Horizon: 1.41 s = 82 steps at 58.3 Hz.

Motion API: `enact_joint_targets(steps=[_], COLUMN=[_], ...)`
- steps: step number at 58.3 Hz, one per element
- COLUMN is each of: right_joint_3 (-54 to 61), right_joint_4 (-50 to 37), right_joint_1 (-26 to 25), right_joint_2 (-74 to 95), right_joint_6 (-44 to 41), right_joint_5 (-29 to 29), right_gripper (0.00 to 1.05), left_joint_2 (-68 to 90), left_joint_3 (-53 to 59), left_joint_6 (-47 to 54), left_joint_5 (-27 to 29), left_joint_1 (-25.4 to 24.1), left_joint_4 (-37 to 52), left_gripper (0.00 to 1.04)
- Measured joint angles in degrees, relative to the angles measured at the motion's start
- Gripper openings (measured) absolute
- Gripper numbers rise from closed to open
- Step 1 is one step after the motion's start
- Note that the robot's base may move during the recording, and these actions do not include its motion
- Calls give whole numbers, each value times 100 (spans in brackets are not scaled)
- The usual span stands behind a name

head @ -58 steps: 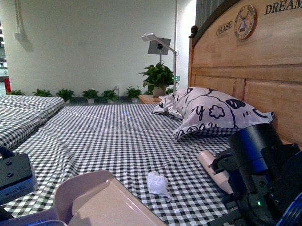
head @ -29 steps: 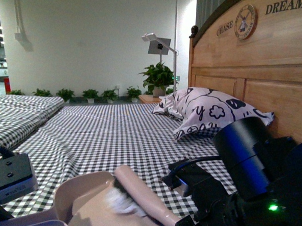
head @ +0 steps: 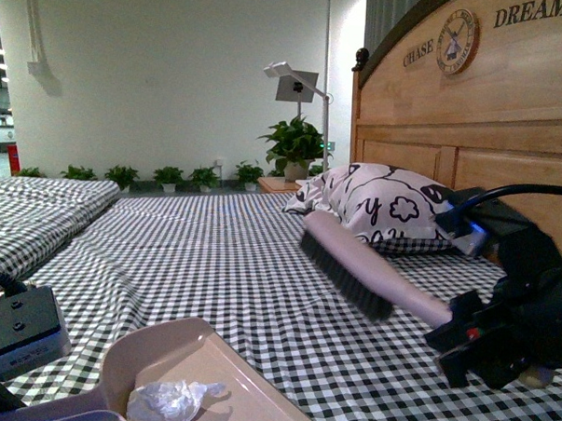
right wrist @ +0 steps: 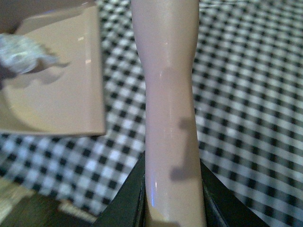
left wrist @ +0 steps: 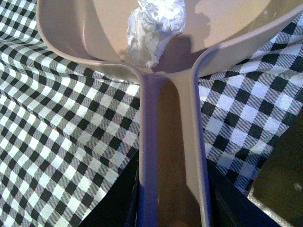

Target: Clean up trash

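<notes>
- The trash (head: 165, 403), a crumpled white wad, is lying inside the pink dustpan (head: 245, 386), close to the pan's back wall where the handle begins; the left wrist view is showing it (left wrist: 154, 29) there, just ahead of the handle's root.
- The dustpan is sitting at the near edge of the bed (head: 223, 255), its open mouth pointing toward the checked sheet.
- The left gripper (left wrist: 173, 208) is gripping the dustpan's handle (left wrist: 173, 142), with its dark jaws pressing against both sides of it.
- The right gripper (right wrist: 173, 198) is clamping the pink handle of the brush (head: 353, 270), its black jaws closing on either side of the handle.
- In the front view, the brush is hanging in the air above the sheet, tilting, with its dark bristles facing down and its head crossing in front of the patterned pillow (head: 393, 211).
- The pillow is leaning against the wooden headboard (head: 472, 107), well apart from the dustpan.
- In the right wrist view, the dustpan (right wrist: 57, 85) is lying beside the brush handle (right wrist: 168, 94), with the wad (right wrist: 21, 54) blurring at the picture's edge.
</notes>
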State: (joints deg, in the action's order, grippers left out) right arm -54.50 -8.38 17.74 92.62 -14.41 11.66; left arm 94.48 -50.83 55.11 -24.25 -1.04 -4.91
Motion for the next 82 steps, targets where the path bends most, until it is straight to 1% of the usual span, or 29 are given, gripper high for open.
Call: enact_joint_targets(steps=[2,4,7,10,14,17,22,26,34,37,42,52,60,72,79,82], right_joint_3=[28,107,308,481,807,973,1346,1493,1661,1690,1727,1779,1794,1882,1947,1956], right_joint_4=[-101,-262,-503,-616,-807,-881,-914,-883,-793,-715,-557,-127,225,675,914,931], right_joint_1=[-66,-168,-385,-560,-883,-1051,-1425,-1578,-1762,-1766,-1751,-1617,-1471,-1130,-706,-564], right_joint_2=[-20,-85,-258,-446,-844,-1084,-1738,-2087,-2942,-3268,-3788,-4719,-5399,-6271,-6756,-6885], right_joint_6=[85,240,457,638,907,1049,1307,1473,1932,2109,2358,2741,2944,2968,2846,2813], right_joint_5=[-155,-289,-343,-345,-245,-188,109,260,319,337,389,420,245,-387,-927,-1040], right_gripper=[20,20,20,20,20,20,20,20,20,20,20,20,20,20,20,20], left_joint_2=[0,-2,-20,-33,-142,-247,-590,-791,-1344,-1565,-1976,-2970,-3884,-5031,-5560,-5751], left_joint_3=[2,79,306,437,601,671,839,938,1228,1355,1545,1878,2096,2422,2638,2688], left_joint_6=[-4,-138,-485,-839,-1401,-1602,-2079,-2319,-2927,-3016,-3217,-3659,-3880,-4050,-4089,-4151], left_joint_5=[4,7,61,116,229,264,389,540,1215,1609,2028,2277,2393,2999,3377,3475], left_joint_1=[0,0,2,0,-9,-20,-48,-52,-52,-48,-24,192,490,870,1093,1169], left_joint_4=[9,275,1003,1467,2020,2229,2603,2776,3370,3606,3722,3480,3189,2942,2868,2750], left_gripper=[28,28,28,28,28,28,28,28,28,28,28,28,28,28,28,28])
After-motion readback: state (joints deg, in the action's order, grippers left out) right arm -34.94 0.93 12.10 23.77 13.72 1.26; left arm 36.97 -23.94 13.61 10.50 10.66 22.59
